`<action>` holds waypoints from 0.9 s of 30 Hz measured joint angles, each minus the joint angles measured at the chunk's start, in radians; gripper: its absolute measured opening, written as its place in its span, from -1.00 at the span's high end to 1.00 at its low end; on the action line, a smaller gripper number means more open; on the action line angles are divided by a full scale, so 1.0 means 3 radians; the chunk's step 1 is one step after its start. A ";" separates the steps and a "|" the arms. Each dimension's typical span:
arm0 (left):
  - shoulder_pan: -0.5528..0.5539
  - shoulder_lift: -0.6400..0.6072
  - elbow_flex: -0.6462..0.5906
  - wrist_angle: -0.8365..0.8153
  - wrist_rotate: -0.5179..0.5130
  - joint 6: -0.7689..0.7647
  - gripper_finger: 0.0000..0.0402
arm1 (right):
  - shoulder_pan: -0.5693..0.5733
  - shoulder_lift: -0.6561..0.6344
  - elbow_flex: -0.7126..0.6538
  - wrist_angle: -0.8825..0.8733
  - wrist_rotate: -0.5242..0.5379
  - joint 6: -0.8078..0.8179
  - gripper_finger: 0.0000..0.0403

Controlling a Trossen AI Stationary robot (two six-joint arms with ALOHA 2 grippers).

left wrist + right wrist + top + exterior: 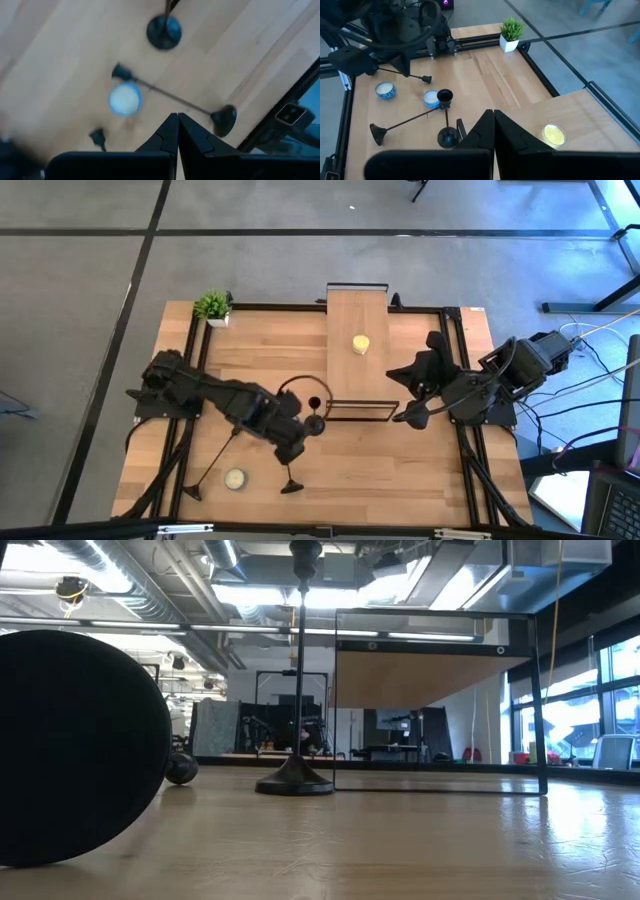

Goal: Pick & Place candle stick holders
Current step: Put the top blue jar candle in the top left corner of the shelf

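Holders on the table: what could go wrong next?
The standing holder has a thin stem, and the left tool is close; a bump could tip it. The lying holder is right beside the candle, so lifting it might knock the candle. The left tool is shut; lowered like that, it would shove, not grab. The right tool waits, shut.

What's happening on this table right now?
Nothing is being held at this moment. The left gripper hangs shut and empty above the candle stick holders near the table's middle. One holder stands upright; two others lie on their sides beside a white candle. The right gripper waits shut by the raised wooden platform, which carries a yellow candle.
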 joint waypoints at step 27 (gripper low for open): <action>-0.0704 -0.1465 -0.2775 0.1122 -0.0318 -0.3281 0.99 | 0.0000 0.0002 0.0000 -0.0001 0.0019 0.0000 1.00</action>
